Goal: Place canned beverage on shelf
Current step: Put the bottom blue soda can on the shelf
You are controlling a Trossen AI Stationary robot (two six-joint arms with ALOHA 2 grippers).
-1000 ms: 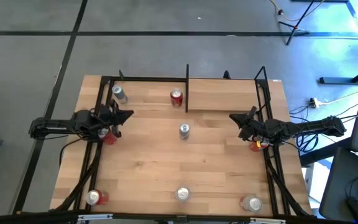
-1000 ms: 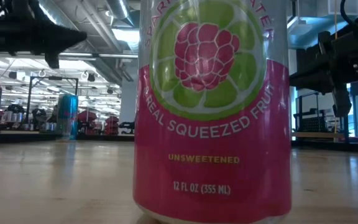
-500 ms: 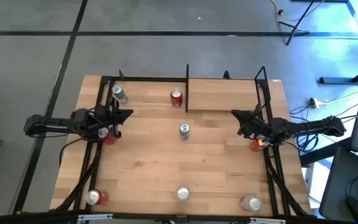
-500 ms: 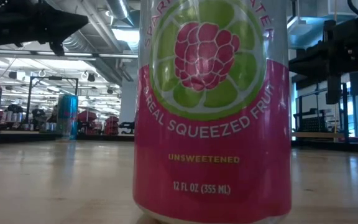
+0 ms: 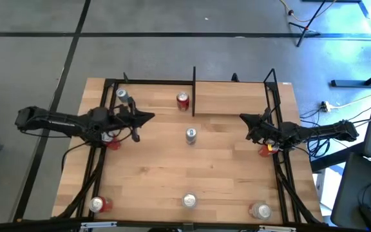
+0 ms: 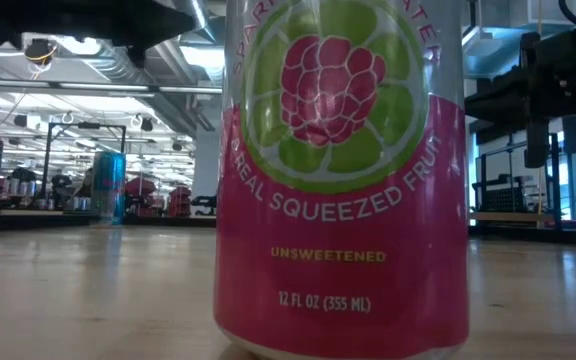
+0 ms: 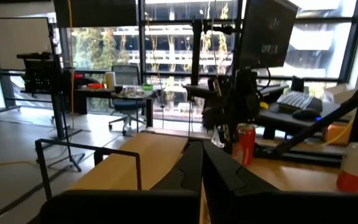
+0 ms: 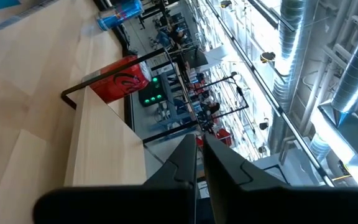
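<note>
Several cans stand upright on the wooden top: a red can (image 5: 183,100) and a silver-blue can (image 5: 123,96) at the far side inside the black-barred shelf (image 5: 193,82), a silver can (image 5: 190,135) in the middle, and three along the near edge. The near middle one is the pink can (image 6: 343,170) that fills the low view. My left gripper (image 5: 150,117) is shut and empty, held above the top left of the middle can. My right gripper (image 5: 242,118) is shut and empty at the right. Both show shut in their wrist views (image 7: 202,163) (image 8: 199,144).
A black divider bar (image 5: 193,90) stands in the shelf beside the red can. A red can (image 5: 113,143) stands under my left arm and an orange can (image 5: 266,150) under my right arm. Black frame rails (image 5: 102,161) run along both sides.
My left gripper has moved toward the table's right, over the middle of the top, staying shut; in the low view it has also risen. My right gripper has risen a little. No can has moved.
</note>
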